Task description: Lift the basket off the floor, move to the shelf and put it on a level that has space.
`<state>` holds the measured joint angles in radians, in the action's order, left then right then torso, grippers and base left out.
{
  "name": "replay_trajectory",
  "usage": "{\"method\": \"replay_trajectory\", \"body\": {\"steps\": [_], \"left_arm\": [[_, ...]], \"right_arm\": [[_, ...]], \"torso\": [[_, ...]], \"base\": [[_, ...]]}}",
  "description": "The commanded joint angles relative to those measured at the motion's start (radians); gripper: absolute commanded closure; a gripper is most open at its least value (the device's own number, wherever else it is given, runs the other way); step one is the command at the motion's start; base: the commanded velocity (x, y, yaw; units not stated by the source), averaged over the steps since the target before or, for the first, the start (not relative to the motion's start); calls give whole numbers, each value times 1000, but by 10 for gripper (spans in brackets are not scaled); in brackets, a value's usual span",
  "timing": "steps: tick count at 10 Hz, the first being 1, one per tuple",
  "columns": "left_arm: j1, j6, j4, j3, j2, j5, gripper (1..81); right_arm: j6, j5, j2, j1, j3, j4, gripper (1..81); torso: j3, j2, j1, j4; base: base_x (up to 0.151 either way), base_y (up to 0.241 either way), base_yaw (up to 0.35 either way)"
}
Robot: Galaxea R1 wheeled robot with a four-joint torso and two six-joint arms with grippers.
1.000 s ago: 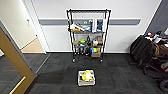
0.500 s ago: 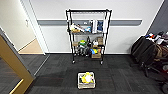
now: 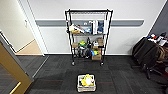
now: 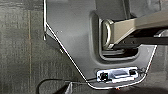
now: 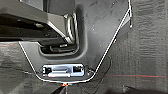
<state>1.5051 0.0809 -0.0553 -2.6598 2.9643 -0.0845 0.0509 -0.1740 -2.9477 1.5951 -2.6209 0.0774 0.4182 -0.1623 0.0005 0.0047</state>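
The cream woven basket [image 3: 86, 86] stands on the dark grey carpet floor [image 3: 120, 75] in the head view, low in the middle, with something yellow inside it. Behind it, against the white wall, stands the black wire shelf [image 3: 108, 37] on small castors. Its top level [image 3: 88, 11] is a bare wire tier. The tiers below hold books, boxes and small items. The wrist views look down on the floor [image 4: 20, 50] [image 5: 150, 50] and on parts of the robot's own body.
A doorway with light wooden flooring [image 3: 31, 48] opens at the left, and a tan door edge [image 3: 12, 70] stands in front of it. At the right is a dark chair [image 3: 150, 55] draped with bags and clothes. Open carpet lies between the basket and the shelf.
The head view has shifted slightly, so the basket shows a little lower in the picture. The basket and the shelf themselves have not moved.
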Motion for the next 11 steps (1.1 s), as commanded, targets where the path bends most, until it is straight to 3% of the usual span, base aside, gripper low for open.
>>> {"method": "replay_trajectory", "body": {"steps": [1,11], "left_arm": [[-1,5,-5,0,-5,72,10],[2,5,-5,0,-3,72,10]], "right_arm": [[-2,68,10,1,-2,4,10],[-2,68,13,-7,4,4,10]], "torso": [[0,0,0,0],[0,0,0,0]], "base": [[134,0,0],[132,0,0]]}}
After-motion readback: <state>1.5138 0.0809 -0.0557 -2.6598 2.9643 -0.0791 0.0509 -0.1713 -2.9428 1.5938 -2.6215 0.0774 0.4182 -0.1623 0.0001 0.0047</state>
